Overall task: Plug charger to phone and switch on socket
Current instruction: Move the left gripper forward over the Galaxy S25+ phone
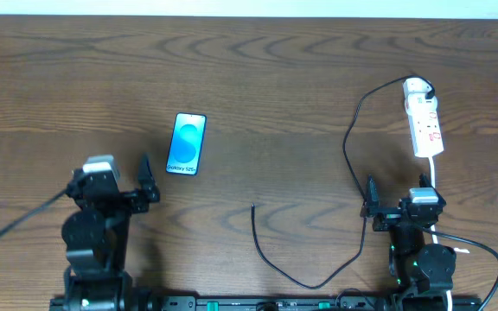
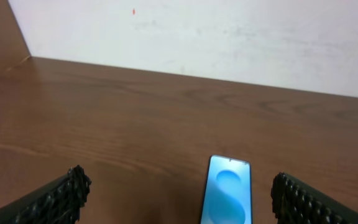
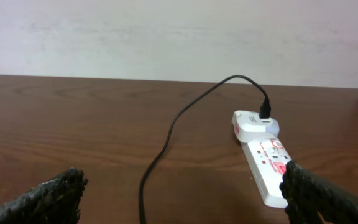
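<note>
On the wooden table, found little of the task done. Saw the phone (image 1: 187, 144) lying screen-up and unplugged, just ahead of the left gripper (image 2: 179, 194), with jaws spread wide and empty. Noted the charger (image 1: 347, 151) plugged in at the socket (image 1: 425, 121) far right, with its free tip (image 1: 252, 206) loose mid-table, well apart from the phone. Found the right gripper (image 3: 182, 194) likewise gaping, holding nothing. Could not tell the switch's state. Judged as left: lifting the tip, mating it with the phone, pressing the switch.

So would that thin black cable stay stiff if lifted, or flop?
Probably flops: the cable lies in loose curves on the table. It's thin, so likely light. Its other end looks plugged into the power strip, so tugging might drag that.
</note>
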You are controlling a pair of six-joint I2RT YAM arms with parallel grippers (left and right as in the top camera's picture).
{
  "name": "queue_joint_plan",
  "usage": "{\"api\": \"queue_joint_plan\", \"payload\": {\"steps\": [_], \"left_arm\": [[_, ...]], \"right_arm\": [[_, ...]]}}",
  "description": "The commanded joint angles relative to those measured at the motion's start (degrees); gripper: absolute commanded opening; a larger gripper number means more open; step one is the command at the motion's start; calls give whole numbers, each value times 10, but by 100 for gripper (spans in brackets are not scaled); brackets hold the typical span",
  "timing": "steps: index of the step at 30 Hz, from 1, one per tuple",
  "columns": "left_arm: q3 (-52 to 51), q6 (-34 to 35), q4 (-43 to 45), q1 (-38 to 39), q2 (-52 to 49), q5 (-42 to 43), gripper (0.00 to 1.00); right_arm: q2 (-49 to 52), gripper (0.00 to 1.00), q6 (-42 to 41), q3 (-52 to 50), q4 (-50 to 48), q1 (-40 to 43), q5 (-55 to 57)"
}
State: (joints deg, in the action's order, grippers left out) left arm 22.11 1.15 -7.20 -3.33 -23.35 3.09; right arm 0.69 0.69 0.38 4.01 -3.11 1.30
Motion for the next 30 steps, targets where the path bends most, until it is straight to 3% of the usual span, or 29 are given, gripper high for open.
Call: {"api": "queue_joint_plan", "payload": {"steps": [1,7,30], "left_arm": [[61,-12,-1,-3,-62,10,95],[136,-12,-21,-3,-159,31,95],[429,-78,-302,-1,-447,38,95]], "right_arm": [[-4,99,7,-1,2,4,5],[-4,99,7,-1,2,4,5],[-4,99,7,-1,2,4,5]]}}
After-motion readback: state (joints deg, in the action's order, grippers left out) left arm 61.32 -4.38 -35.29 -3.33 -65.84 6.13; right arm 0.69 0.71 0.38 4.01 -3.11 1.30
